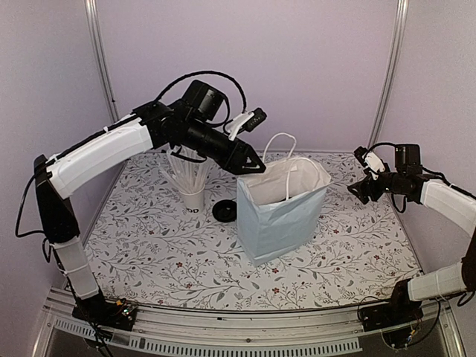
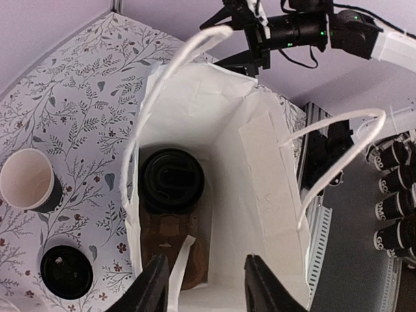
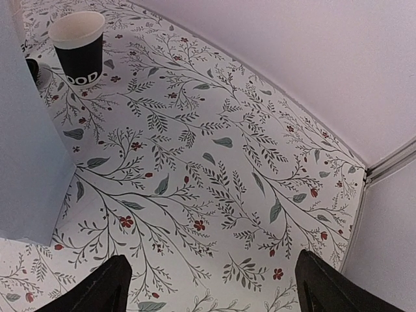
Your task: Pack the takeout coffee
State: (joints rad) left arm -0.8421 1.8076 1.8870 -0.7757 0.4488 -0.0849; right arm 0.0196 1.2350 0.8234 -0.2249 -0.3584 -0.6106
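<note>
Occlusions and crops, coffee-packing bench.
Left wrist view: inside the tall pale blue paper bag [image 2: 260,169], a black-lidded cup [image 2: 172,181] hides its own body under the lid; the brown piece [image 2: 170,244] beside it is too unclear to name. Left gripper [image 2: 207,263] cut by the bottom edge, tips only. Row of small dark cup-like things [image 2: 390,208] cropped at the right edge. Right wrist view: bag cropped at the left edge, hiding most of a dark object [image 3: 32,68]; open small black paper cup [image 3: 79,49] shows only part of its lettering. Right gripper [image 3: 211,260] cropped likewise. Top view: bag's contents not visible.
</note>
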